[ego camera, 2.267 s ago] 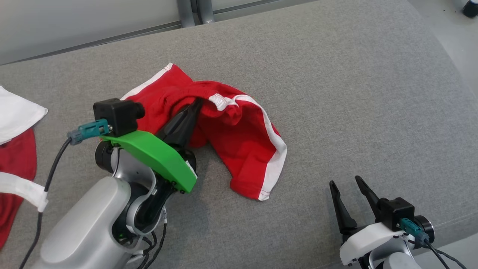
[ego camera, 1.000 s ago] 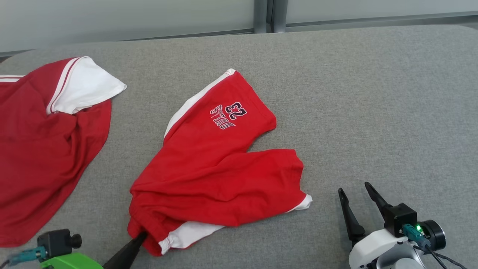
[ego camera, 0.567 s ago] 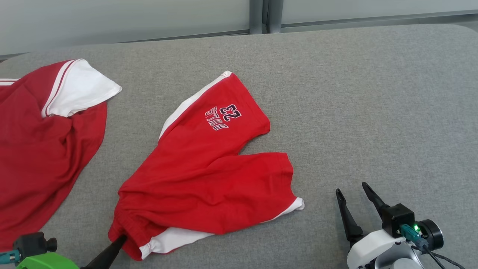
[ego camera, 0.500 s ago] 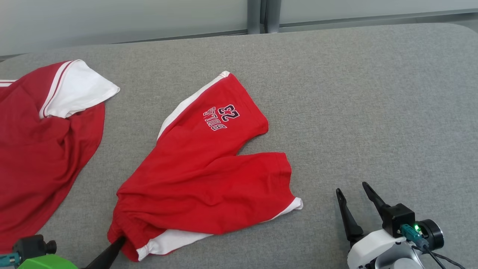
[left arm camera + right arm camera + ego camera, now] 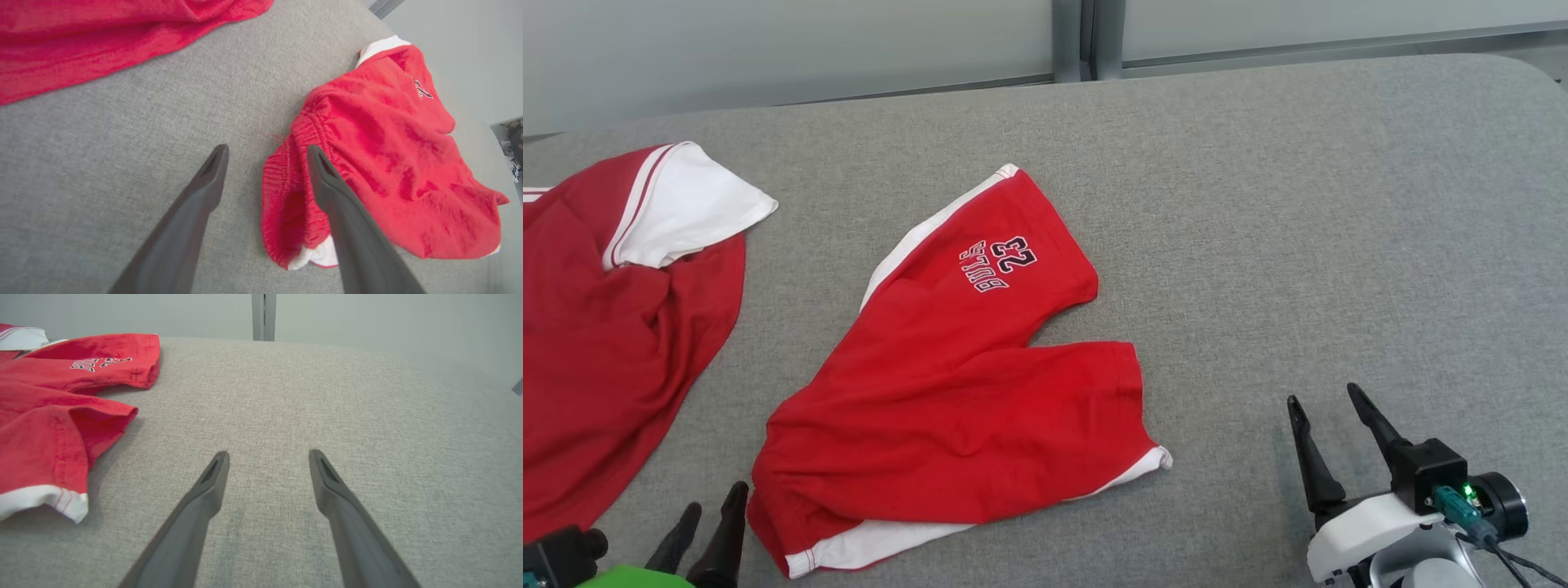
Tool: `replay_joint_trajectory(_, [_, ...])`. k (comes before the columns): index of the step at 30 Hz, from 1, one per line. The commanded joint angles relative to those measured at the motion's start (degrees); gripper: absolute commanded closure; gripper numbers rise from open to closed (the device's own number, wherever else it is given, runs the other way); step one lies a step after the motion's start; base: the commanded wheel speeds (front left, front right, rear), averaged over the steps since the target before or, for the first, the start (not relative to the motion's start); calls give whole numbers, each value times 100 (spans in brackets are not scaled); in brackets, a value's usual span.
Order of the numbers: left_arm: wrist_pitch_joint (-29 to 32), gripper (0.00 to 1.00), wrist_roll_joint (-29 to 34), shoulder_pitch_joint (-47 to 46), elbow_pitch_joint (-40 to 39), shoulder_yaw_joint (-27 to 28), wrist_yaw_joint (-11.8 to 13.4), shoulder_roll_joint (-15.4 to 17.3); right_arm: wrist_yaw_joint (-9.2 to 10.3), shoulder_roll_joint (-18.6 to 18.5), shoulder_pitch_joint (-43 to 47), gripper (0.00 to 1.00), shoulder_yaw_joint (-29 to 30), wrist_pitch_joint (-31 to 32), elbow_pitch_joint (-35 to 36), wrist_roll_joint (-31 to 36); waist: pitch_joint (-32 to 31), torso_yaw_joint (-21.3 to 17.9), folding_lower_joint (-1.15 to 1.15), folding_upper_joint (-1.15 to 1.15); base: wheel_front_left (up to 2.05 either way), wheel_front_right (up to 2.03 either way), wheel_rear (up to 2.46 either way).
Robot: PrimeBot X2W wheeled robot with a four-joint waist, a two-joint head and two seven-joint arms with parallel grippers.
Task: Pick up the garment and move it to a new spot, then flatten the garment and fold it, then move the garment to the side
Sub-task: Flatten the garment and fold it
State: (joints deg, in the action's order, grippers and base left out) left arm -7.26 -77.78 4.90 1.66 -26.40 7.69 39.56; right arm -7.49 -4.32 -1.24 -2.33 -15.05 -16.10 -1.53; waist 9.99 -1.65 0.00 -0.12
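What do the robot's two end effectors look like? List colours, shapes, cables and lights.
Each end effector has two long, dark, tapering fingers. The right end effector is mounted on a white housing carrying a black box with a teal connector, a green light and a black cable. The left end effector has a green cover and a black module.

We see our right end effector [image 5: 268, 454], fingers spread wide and empty, above the grey fabric surface [image 5: 347, 400]; red shorts [image 5: 53, 416] with a white hem lie at this view's left edge, clear of the fingers
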Motion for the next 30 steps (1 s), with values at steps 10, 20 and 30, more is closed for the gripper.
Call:
replay_joint_trajectory(10, [-795,0,1648,7,-3,477,73,-681,0,-167,191,0,479,-20,764,58,-270,154,0,12,0,0,0])
replay_joint_trajectory(20, [-795,0,4063,516,107,1908,-694,-1857,0,-184,265,0,503,-20,1141,78,-435,129,0,12,0,0,0])
replay_joint_trajectory(30, [-796,0,5267,735,174,2581,-1438,-2686,0,-125,449,0,325,-20,1134,99,-472,34,0,12,0,0,0])
